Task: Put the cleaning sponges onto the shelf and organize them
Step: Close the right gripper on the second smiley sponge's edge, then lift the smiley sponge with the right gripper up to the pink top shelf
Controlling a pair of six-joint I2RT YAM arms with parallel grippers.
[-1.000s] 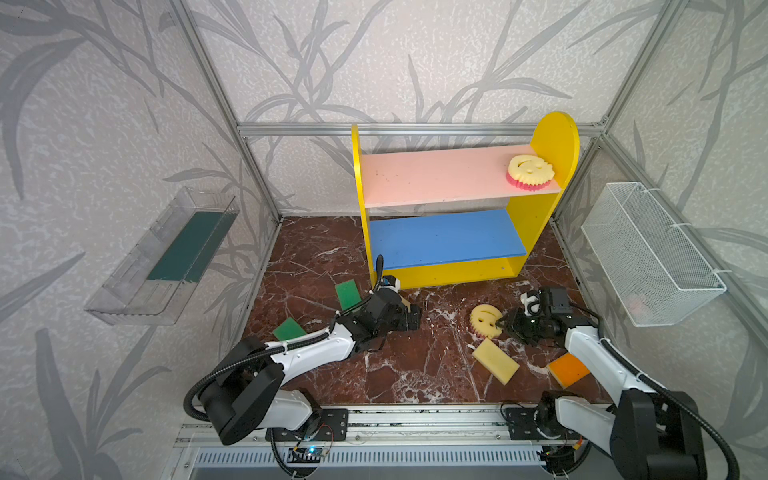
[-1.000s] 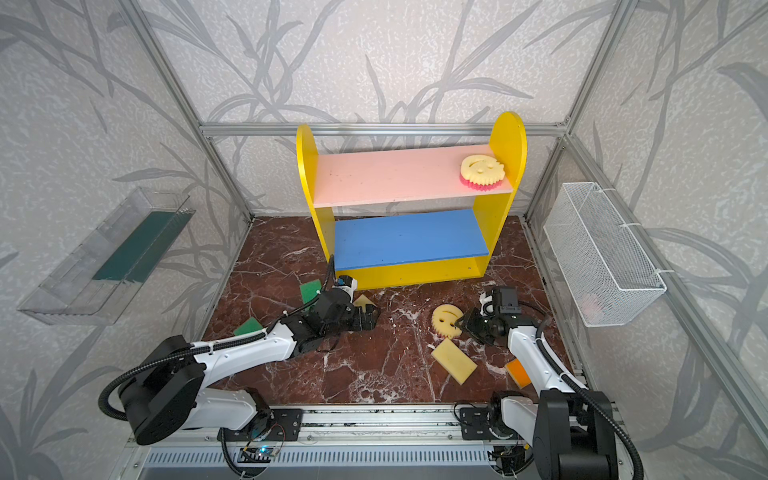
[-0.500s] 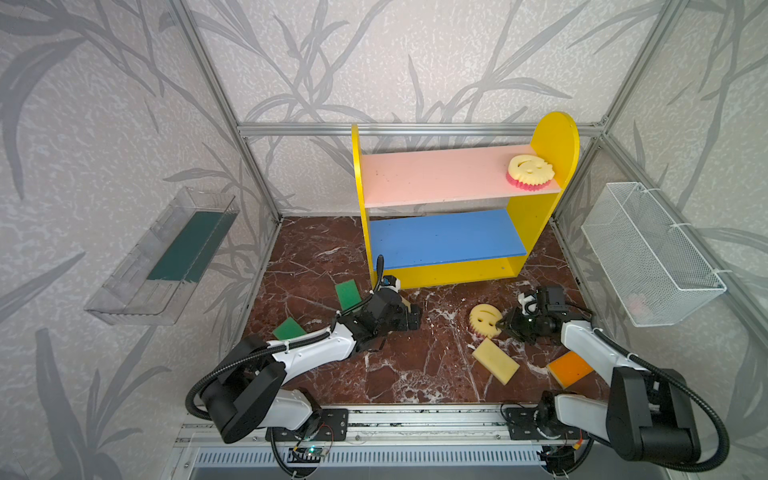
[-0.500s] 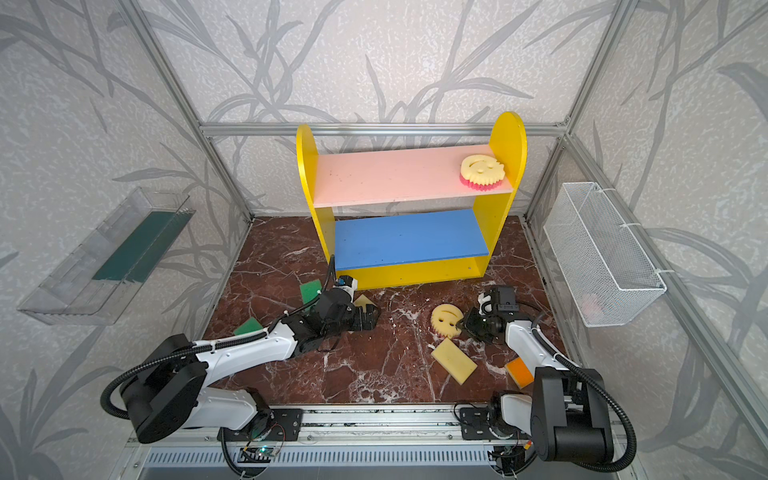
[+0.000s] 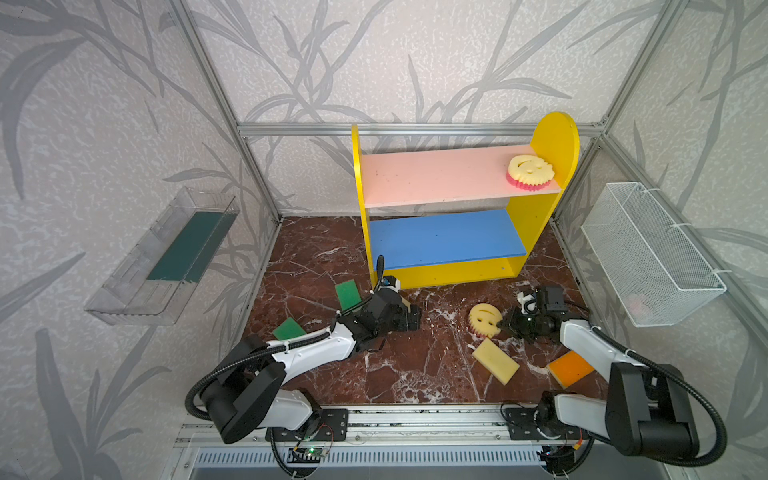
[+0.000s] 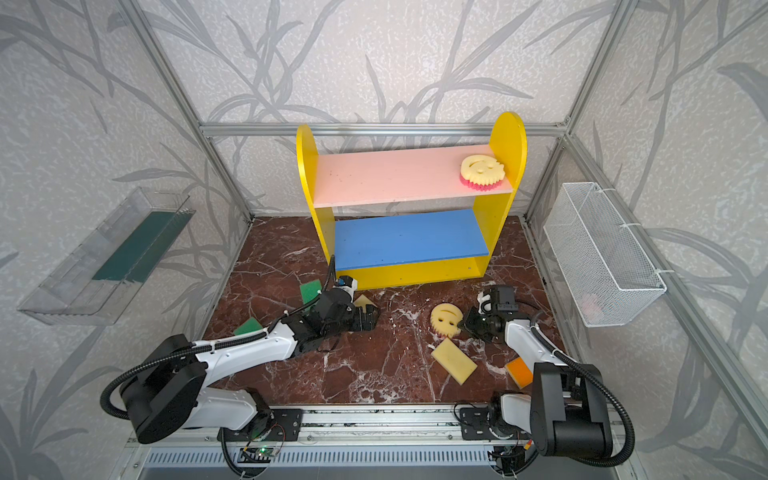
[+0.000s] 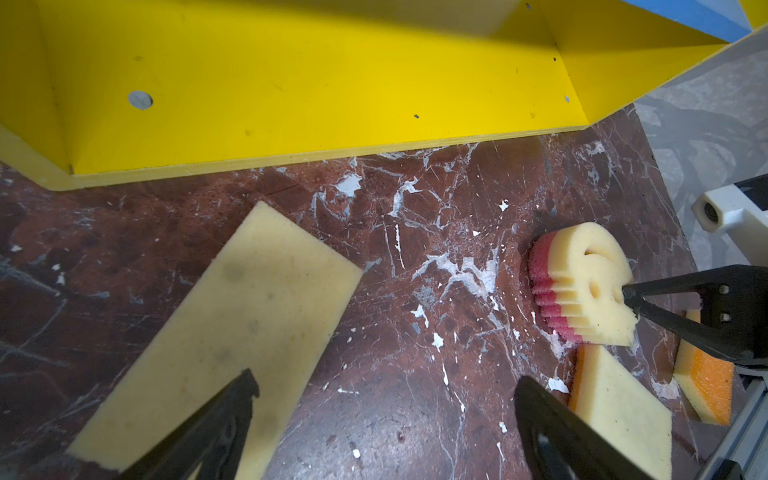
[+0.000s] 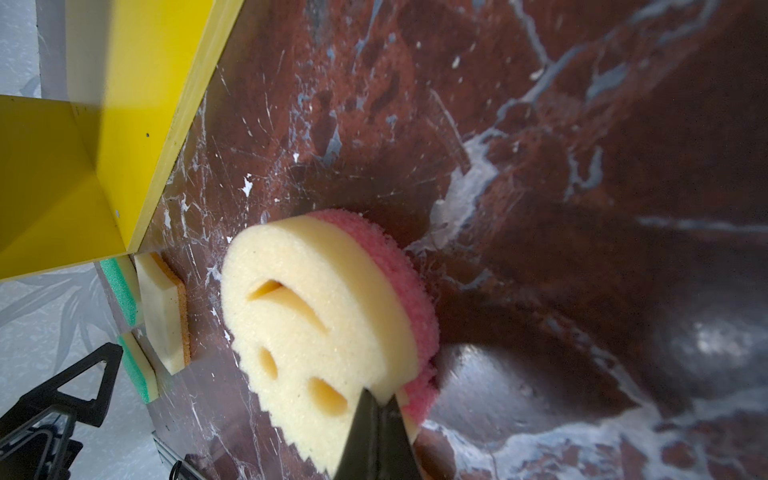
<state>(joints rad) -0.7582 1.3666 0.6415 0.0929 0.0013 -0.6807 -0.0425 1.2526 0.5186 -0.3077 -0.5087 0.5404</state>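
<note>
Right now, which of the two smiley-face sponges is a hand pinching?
The smiley on the marble floor: the right hand is shut on its edge. The other smiley sits untouched on the pink upper board.

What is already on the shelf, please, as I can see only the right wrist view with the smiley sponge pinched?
Observer: A second smiley sponge lies on the pink upper board, at the end by the round-topped side.
Operator: Thank you. Is the left end effector holding anything?
Observer: No; the left end effector is open over a pale yellow rectangle.
Operator: What lies beside my arm?
Observer: An orange-faced sponge lies on the marble floor beside the right forearm, well apart from your pinched smiley sponge.
</note>
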